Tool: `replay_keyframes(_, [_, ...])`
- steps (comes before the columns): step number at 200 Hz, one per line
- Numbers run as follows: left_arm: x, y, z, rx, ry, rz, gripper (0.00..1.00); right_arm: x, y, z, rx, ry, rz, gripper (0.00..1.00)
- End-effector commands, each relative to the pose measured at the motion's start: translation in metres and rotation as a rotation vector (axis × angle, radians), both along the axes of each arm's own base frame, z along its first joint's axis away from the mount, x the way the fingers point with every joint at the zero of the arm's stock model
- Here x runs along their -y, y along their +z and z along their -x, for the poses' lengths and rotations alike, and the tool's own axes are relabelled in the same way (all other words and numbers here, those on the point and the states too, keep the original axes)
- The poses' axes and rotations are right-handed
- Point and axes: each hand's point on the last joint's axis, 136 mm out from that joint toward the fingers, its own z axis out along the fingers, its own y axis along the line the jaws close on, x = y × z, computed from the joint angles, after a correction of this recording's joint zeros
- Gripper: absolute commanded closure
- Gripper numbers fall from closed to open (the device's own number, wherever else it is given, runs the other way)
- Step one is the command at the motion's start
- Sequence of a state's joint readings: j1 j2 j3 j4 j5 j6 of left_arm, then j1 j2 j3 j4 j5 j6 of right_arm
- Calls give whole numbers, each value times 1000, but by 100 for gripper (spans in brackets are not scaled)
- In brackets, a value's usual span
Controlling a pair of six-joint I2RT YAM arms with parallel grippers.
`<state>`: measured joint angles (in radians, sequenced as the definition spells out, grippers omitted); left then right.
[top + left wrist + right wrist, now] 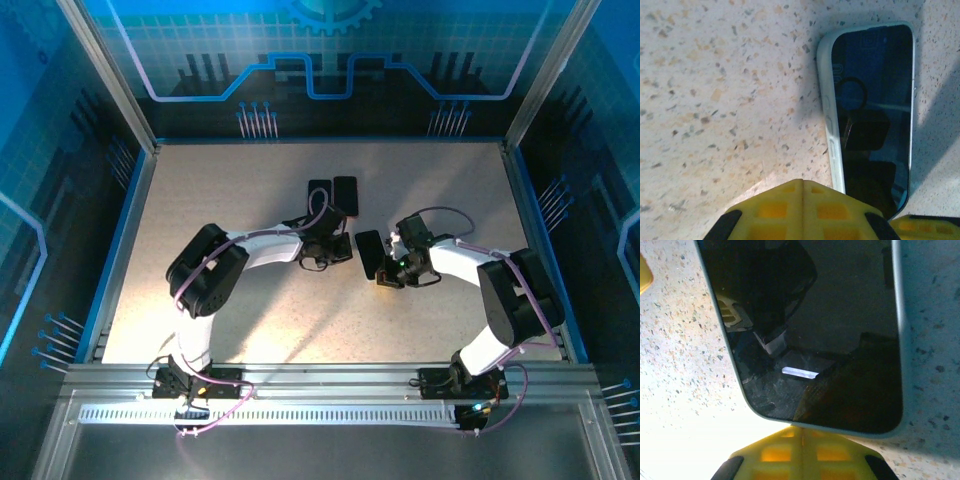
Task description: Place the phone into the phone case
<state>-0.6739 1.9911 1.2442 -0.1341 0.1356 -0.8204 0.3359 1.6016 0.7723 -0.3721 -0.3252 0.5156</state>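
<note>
The phone lies flat, dark glossy screen up. A pale rim with button bumps, seemingly the phone case, runs round its edge. My left gripper is shut, its yellow tips just above the table just beside the rim's long left side. My right gripper is also shut, tips against the rim at the phone's near end. Neither holds anything.
Two more dark flat slabs lie side by side just beyond the left gripper. The speckled tabletop is bounded by blue walls and metal posts. Both forearms arch in over the middle of the table.
</note>
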Motion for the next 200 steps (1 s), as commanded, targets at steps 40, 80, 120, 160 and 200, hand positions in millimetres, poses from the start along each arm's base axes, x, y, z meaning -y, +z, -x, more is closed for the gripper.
replay_keyframes(40, [20, -8, -30, 17, -4, -1, 94, 2, 3, -22, 44, -19, -13, 100])
replay_keyframes(80, [25, -13, -43, 20, 3, -1, 94, 2, 0, -33, 48, -26, -16, 100])
replay_keyframes(120, [27, -17, -56, 27, 18, 6, 94, 3, -3, -41, 53, -35, -15, 100])
replay_keyframes(160, [29, -18, -71, 34, 29, 18, 94, 7, -8, -55, 62, -66, -18, 100])
replay_keyframes(200, [27, -17, -80, 37, 43, 22, 94, 10, -1, -88, 108, -115, -35, 100])
